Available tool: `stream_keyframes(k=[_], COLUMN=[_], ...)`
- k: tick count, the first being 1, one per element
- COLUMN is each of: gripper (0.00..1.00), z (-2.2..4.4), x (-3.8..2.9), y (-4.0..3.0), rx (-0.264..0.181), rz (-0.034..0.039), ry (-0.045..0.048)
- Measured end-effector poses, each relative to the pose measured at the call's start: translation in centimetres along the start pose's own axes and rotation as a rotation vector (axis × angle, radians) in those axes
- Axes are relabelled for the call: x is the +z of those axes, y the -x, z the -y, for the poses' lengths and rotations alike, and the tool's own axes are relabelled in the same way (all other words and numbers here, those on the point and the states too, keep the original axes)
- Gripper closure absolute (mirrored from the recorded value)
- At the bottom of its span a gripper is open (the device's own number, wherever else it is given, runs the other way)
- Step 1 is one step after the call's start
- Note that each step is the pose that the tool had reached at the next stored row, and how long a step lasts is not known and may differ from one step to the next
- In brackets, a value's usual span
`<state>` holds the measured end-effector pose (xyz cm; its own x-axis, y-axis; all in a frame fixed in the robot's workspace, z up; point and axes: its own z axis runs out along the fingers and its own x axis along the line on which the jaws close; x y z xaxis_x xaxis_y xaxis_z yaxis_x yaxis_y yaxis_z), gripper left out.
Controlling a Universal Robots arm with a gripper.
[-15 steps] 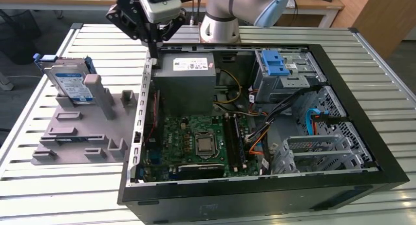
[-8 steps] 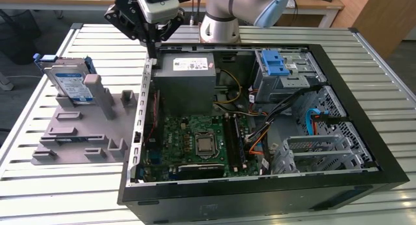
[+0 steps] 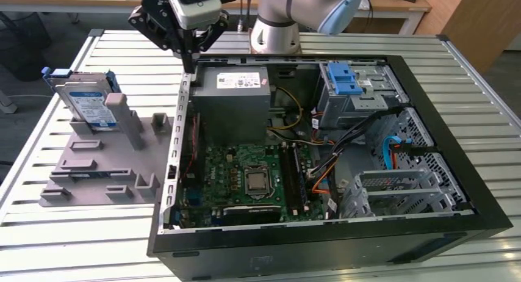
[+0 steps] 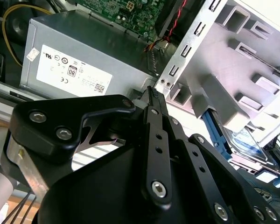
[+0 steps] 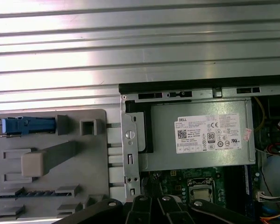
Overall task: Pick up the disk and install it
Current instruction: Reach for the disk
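- The tool point(image 3: 190, 63) hangs at 11 o'clock in the exterior view. It points down at a corner of the open computer box point(image 3: 326, 244).
- Its two fingers are pressed together into one thin tip. They hold nothing.
- The disk point(image 3: 85, 105) stands up on its edge in a grey stand point(image 3: 97, 172). It is at 9 o'clock in the exterior view.
- From the tool, the disk is at 8 o'clock and well apart from it.
- In the first wrist view the disk point(image 5: 28, 125) looks like a thin blue strip in a slot of the stand.
- In the second wrist view a bit of the disk point(image 4: 245, 140) peeks out past the stand.
- A grey power box point(image 3: 236, 105) with a white sticker sits inside the computer box. It is near the tool, at 5 o'clock from the tip.
- A small blue latch point(image 3: 345, 80) sits on a metal cage at 1 o'clock.
- The stand and the computer box rest on a silver ribbed tabletop point(image 3: 65, 245).
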<state>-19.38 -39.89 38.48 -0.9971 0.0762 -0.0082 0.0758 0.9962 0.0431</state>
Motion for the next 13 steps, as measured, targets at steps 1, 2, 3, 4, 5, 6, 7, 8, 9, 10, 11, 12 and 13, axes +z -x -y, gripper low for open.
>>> stream_keyframes(k=[1, 2, 3, 4, 5, 6, 7, 8, 9, 10, 11, 12, 13], gripper=[0.89, 0.89, 0.89, 0.89, 0.89, 0.89, 0.89, 0.89, 0.89, 0.89, 0.89, 0.89, 0.89], z=[0.00, 0.00, 0.01, 0.01, 0.01, 0.02, 0.02, 0.02, 0.02, 0.03, 0.03, 0.03, 0.03], x=[0.00, 0.01, 0.01, 0.01, 0.01, 0.01, 0.01, 0.02, 0.02, 0.02, 0.02, 0.02, 0.03], y=[-0.04, -0.07, -0.11, -0.15, -0.18, -0.21, -0.25, -0.28, -0.31, -0.34, -0.38, -0.41, -0.44], rx=[0.000, 0.000, 0.000, 0.000, 0.000, 0.000, 0.000, 0.000, 0.000, 0.000, 0.000, 0.000, 0.000], rz=[0.0000, 0.0000, 0.0000, 0.0000, 0.0000, 0.0000, 0.0000, 0.0000, 0.0000, 0.0000, 0.0000, 0.0000, 0.0000], ry=[0.0000, 0.0000, 0.0000, 0.0000, 0.0001, 0.0000, 0.0000, 0.0000, 0.0000, 0.0001, 0.0000, 0.0000, 0.0001])
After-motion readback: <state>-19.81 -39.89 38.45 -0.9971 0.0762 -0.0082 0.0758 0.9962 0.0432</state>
